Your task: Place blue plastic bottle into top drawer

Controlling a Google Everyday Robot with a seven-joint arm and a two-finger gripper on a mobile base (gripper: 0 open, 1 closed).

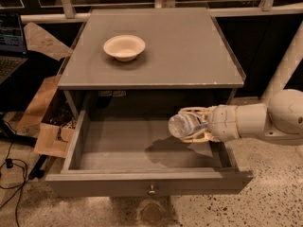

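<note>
The tool (189, 125) reaches in from the right, clenched around the blue plastic bottle (179, 126); the bottle lies sideways in its grip, round end pointing left, held in the air over the right part of the pulled-out top drawer (94, 186); a cream bowl (124, 47) sits on the grey worktop (189, 46) above.

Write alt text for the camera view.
The end effector, reaching in from the right, grips a bottle over the right part of the open drawer. A bowl sits on the cabinet above.
</note>
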